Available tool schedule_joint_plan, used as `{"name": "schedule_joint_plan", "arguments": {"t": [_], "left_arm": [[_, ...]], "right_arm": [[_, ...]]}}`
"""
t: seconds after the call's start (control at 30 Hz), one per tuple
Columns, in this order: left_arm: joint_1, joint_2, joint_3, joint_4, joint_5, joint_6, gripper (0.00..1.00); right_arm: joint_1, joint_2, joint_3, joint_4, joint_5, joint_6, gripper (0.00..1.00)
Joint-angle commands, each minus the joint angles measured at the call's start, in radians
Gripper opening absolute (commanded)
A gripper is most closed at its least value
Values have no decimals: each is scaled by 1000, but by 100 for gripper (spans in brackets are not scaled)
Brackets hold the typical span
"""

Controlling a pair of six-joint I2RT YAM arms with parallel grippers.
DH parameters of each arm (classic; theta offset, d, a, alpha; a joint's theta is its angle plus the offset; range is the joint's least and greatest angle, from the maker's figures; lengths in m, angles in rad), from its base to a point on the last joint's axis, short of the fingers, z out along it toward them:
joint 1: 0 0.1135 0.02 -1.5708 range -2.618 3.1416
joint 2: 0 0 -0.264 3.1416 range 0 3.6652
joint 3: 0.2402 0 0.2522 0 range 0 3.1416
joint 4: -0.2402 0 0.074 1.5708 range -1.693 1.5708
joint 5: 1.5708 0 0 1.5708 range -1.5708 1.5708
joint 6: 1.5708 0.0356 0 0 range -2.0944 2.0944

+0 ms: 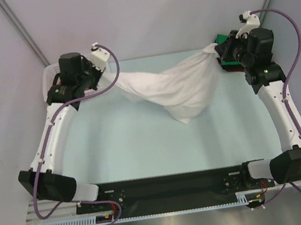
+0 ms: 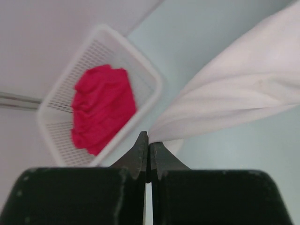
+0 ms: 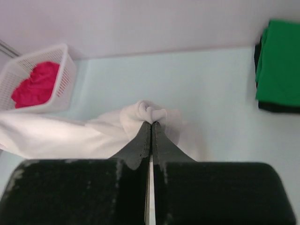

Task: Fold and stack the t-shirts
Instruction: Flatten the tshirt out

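The white t-shirt [image 1: 175, 89] hangs stretched between both grippers above the table, sagging in the middle with a corner drooping to the surface. My left gripper [image 2: 149, 140] is shut on one bunched end of the white t-shirt [image 2: 243, 93]. My right gripper [image 3: 151, 125] is shut on the other bunched end of the white t-shirt [image 3: 140, 115]. A magenta-red t-shirt [image 2: 101, 108] lies crumpled in the white lattice basket [image 2: 145, 70] at the far left; it also shows in the right wrist view [image 3: 35, 84]. A folded green t-shirt [image 3: 280, 63] lies on dark ones at the far right [image 1: 222, 39].
The basket [image 1: 49, 76] stands at the far left corner under the left arm. The stack of folded shirts sits at the far right corner beside the right arm. Grey walls close the back and sides. The pale table top [image 1: 144, 147] lies below the hanging shirt.
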Motion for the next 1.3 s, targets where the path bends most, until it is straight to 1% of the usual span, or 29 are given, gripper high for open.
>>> {"name": "schedule_joint_plan", "arguments": {"t": [0.0,0.07,0.1,0.13,0.17,0.2,0.23,0.33,0.4,0.47,0.63,0.7,0.77,0.83,0.87,0.97,1.03,1.1,1.13,1.17,1.2,1.23,1.27], "left_arm": [[6,-82,89,-39,-57,78,0],[7,-134,51,-27,-71,103,0],[7,-154,16,-21,-49,115,0],[7,-180,-77,-21,-28,130,0],[7,-234,-133,-16,-5,161,0],[7,-258,-191,-19,20,178,0],[7,-283,-296,-22,46,196,0],[7,-343,-407,-70,55,178,0],[9,-366,-409,-126,47,164,0],[16,-377,-370,-146,18,129,0],[38,-377,-193,-231,-11,78,0],[38,-371,-164,-261,-9,75,0],[38,-369,-164,-251,16,74,0],[38,-362,-223,-214,49,61,0],[38,-355,-249,-180,114,52,0],[35,-303,-342,-118,220,44,0],[32,-248,-391,-67,215,31,0],[32,-187,-402,-12,187,15,0],[30,-167,-399,-2,188,11,0],[29,-148,-395,8,195,6,0],[29,-118,-392,10,205,5,0],[27,-104,-389,13,231,2,0],[24,-92,-392,25,239,3,0]], "right_arm": [[-3,-1,98,38,-87,32,0],[-3,-43,92,37,-94,38,0],[-3,-63,60,31,-95,38,0],[-3,-112,34,29,-97,41,0],[-3,-140,-1,29,-95,45,0],[-3,-169,-76,38,-91,61,0],[-2,-229,-124,46,-91,73,0],[-3,-306,-243,46,-92,98,0],[-2,-363,-264,17,-80,99,0],[-3,-399,-253,-10,-62,107,0],[-3,-461,-183,-40,-40,148,0],[-2,-478,-149,-58,-31,161,0],[-3,-478,-153,-54,-31,176,0],[-3,-461,-185,-28,-22,200,0],[-2,-456,-257,41,-19,244,0],[1,-389,-331,156,9,289,0],[4,-287,-362,201,52,291,0],[12,-199,-370,276,70,294,0],[17,-106,-364,325,90,288,4],[21,-58,-347,333,104,277,7],[29,-10,-324,331,118,244,12],[27,51,-260,321,141,227,28],[26,149,-221,257,147,210,36]]}}
